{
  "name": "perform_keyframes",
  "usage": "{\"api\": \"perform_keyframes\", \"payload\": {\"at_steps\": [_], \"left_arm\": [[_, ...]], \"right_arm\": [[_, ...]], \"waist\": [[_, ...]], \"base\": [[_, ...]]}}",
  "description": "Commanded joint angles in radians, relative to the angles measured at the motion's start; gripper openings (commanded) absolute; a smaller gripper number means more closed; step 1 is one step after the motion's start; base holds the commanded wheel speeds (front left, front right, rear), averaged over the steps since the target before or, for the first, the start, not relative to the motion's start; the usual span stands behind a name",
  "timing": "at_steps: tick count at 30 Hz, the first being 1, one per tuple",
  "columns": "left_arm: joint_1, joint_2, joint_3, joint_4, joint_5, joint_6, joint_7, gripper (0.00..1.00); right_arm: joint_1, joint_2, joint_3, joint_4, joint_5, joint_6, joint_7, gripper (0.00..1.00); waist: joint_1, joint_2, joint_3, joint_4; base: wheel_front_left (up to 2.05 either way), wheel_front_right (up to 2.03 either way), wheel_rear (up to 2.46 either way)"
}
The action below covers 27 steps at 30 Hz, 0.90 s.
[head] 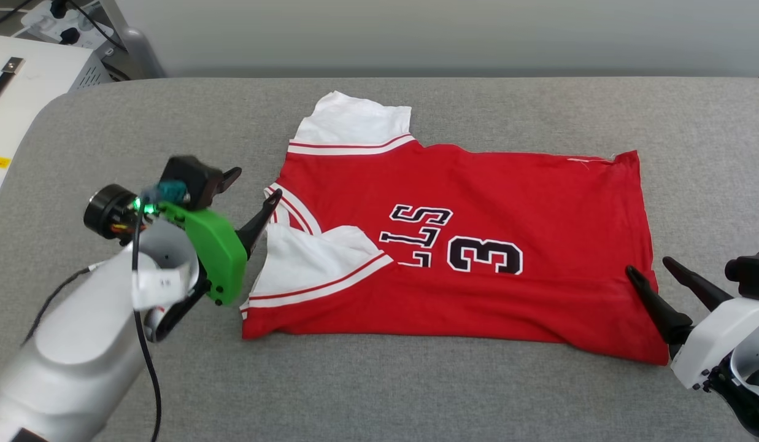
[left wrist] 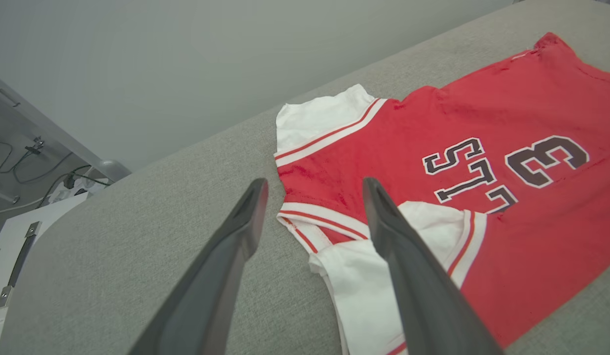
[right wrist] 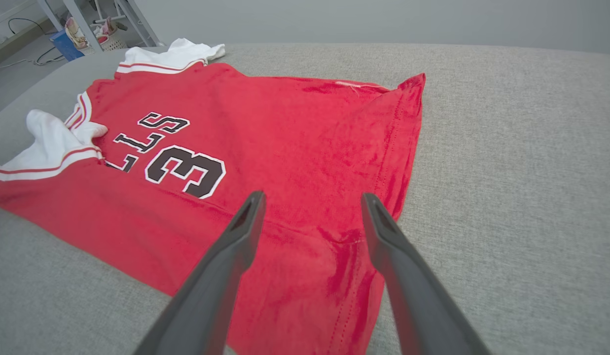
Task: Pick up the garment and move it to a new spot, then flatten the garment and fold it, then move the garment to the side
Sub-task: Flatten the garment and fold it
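Observation:
The garment point(head: 477, 245) is a red jersey with white sleeves and black lettering, lying mostly flat on the grey surface, collar toward the left. Its near side is folded over, so one white sleeve point(head: 312, 264) rests on the red front. My left gripper point(head: 256, 182) stands open just left of the collar, nothing between its fingers. In the left wrist view the collar trim point(left wrist: 324, 219) lies between my fingertips point(left wrist: 255, 197). My right gripper point(head: 650, 265) is open at the hem's near right corner. The right wrist view shows the garment point(right wrist: 295, 148) spread ahead, with the hem's edge point(right wrist: 334, 256) between the fingers.
The grey padded surface point(head: 416, 393) stretches wide around the jersey, with its rounded left edge near my left arm. A white cabinet point(head: 23, 92) and cables sit beyond the far left corner. A grey wall runs behind.

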State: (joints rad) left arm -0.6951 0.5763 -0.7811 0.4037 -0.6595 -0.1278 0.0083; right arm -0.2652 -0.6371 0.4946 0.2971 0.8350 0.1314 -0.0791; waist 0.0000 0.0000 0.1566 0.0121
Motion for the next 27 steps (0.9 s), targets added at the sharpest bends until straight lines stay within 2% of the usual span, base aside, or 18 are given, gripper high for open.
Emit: {"api": "perform_keyframes", "payload": {"at_steps": [1,5,12,18,23,27], "left_arm": [[-0.028,0.025,-0.015,-0.031,-0.054,-0.003,0.054,1.0],[-0.073,0.075,-0.055,-0.139,-0.238,-0.003,0.266,1.0],[-0.112,0.099,-0.125,-0.128,-0.392,0.003,0.599,1.0],[-0.079,0.097,-0.158,-0.059,-0.419,0.015,0.672,1.0],[-0.044,0.088,-0.177,0.011,-0.411,0.017,0.657,1.0],[-0.02,0.059,-0.195,0.074,-0.412,0.013,0.639,1.0]], "right_arm": [[0.014,0.002,-0.009,-0.009,-0.01,-0.001,0.007,1.0],[0.026,0.008,-0.033,-0.028,-0.025,-0.001,0.032,1.0],[0.044,0.019,-0.064,-0.063,-0.043,-0.001,0.079,1.0],[0.05,0.031,-0.078,-0.085,-0.051,-0.001,0.104,1.0],[0.048,0.037,-0.086,-0.097,-0.056,-0.001,0.114,1.0],[0.037,0.04,-0.09,-0.104,-0.059,-0.001,0.123,1.0]], "waist": [[0.0,0.0,-0.003,0.002],[0.0,0.0,-0.007,0.004],[0.0,0.0,-0.007,-0.004],[0.0,0.0,0.006,-0.024],[0.0,0.0,0.025,-0.035],[0.0,0.0,0.044,-0.041]], "base": [[0.0,0.0,0.0],[0.0,0.0,0.0],[0.0,0.0,0.0],[0.0,0.0,0.0],[0.0,0.0,0.0],[0.0,0.0,0.0]]}}
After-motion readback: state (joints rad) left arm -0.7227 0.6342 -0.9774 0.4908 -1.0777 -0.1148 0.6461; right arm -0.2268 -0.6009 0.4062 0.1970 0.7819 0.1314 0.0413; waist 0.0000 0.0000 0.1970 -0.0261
